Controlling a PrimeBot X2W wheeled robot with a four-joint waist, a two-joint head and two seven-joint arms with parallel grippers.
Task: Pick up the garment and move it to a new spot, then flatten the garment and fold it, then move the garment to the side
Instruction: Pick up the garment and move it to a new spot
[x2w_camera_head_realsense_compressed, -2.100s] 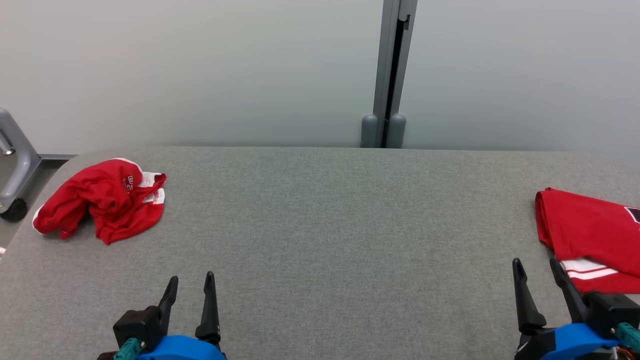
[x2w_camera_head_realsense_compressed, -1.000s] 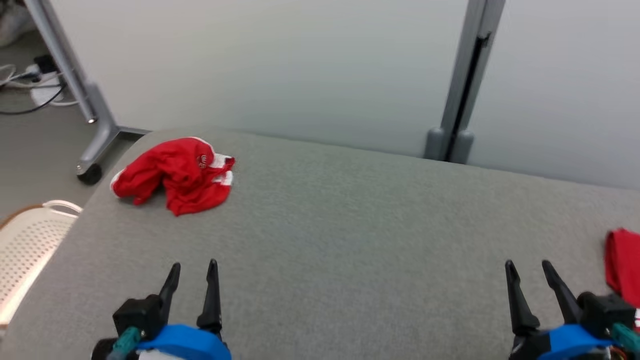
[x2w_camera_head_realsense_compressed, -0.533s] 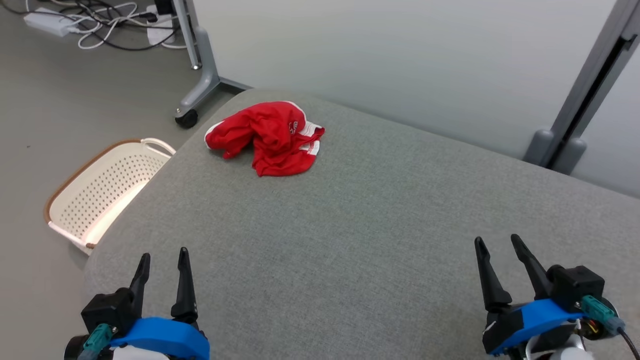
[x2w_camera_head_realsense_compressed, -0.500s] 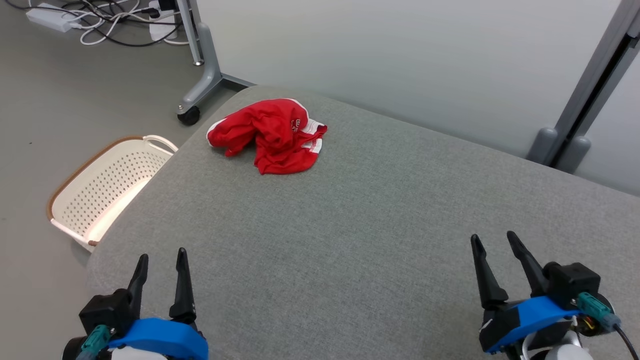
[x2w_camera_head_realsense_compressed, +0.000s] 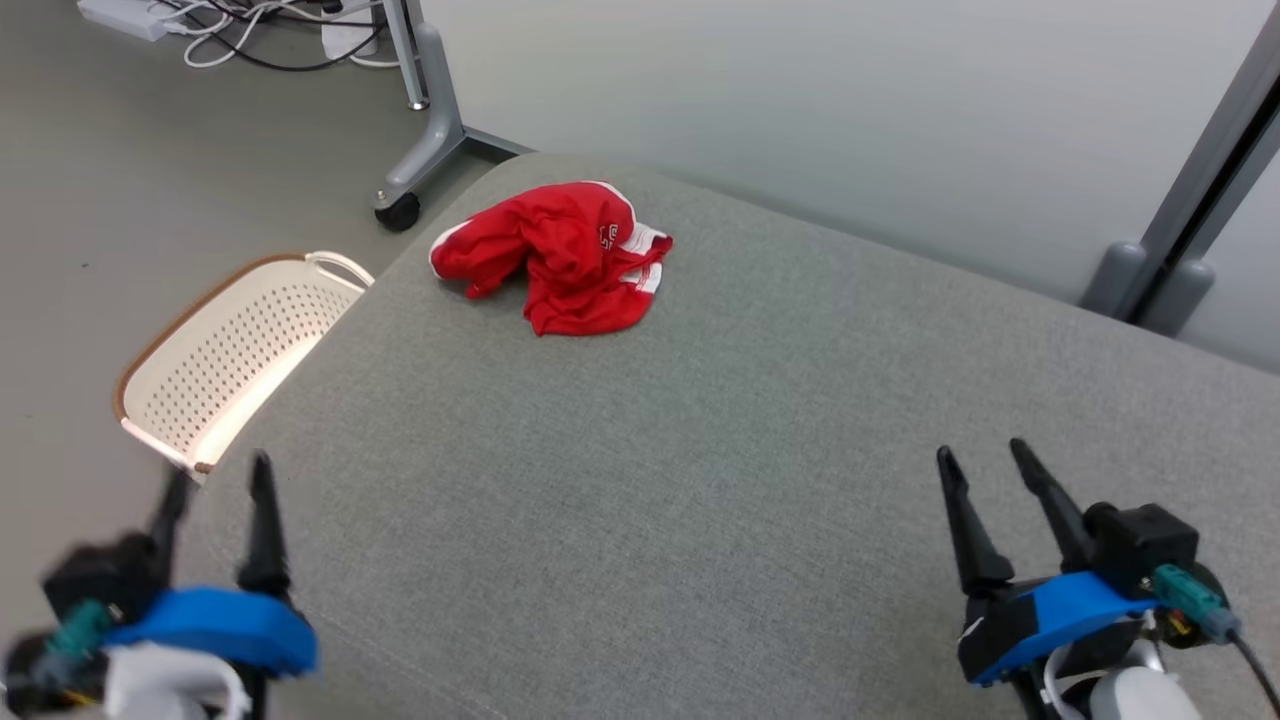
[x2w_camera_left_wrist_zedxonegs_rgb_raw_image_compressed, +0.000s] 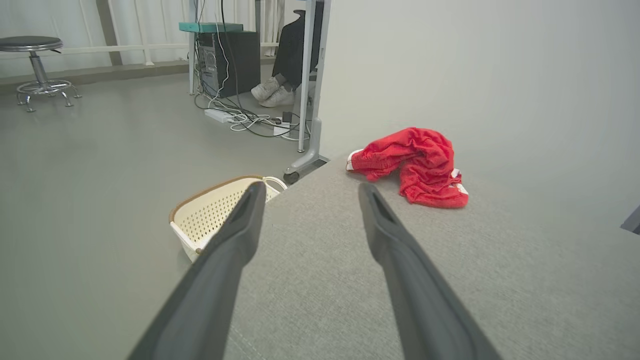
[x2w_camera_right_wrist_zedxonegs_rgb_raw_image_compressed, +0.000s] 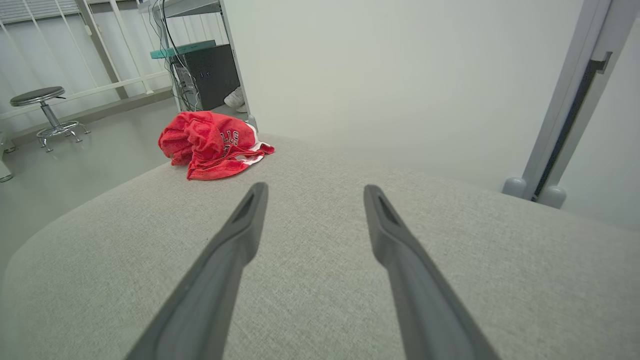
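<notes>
A crumpled red garment (x2w_camera_head_realsense_compressed: 555, 255) with white trim lies near the far left corner of the grey table (x2w_camera_head_realsense_compressed: 720, 450); it also shows as the red garment (x2w_camera_left_wrist_zedxonegs_rgb_raw_image_compressed: 415, 165) in the left wrist view and the red garment (x2w_camera_right_wrist_zedxonegs_rgb_raw_image_compressed: 210, 145) in the right wrist view. My left gripper (x2w_camera_head_realsense_compressed: 215, 475) is open and blurred at the table's near left edge, far short of the garment. My right gripper (x2w_camera_head_realsense_compressed: 982, 455) is open over the near right of the table, holding nothing. Each wrist view shows its own gripper open: left (x2w_camera_left_wrist_zedxonegs_rgb_raw_image_compressed: 310, 187), right (x2w_camera_right_wrist_zedxonegs_rgb_raw_image_compressed: 312, 189).
A cream perforated basket (x2w_camera_head_realsense_compressed: 215, 365) stands on the floor just left of the table. A grey wheeled frame leg (x2w_camera_head_realsense_compressed: 425, 120) and cables lie beyond the far left corner. A pale partition wall (x2w_camera_head_realsense_compressed: 800, 110) runs behind the table. A stool (x2w_camera_left_wrist_zedxonegs_rgb_raw_image_compressed: 37, 65) stands far off.
The head camera has swung left, bringing the garment and basket toward the middle and losing the folded red garment at the right. My left gripper has shifted left toward the table edge.
</notes>
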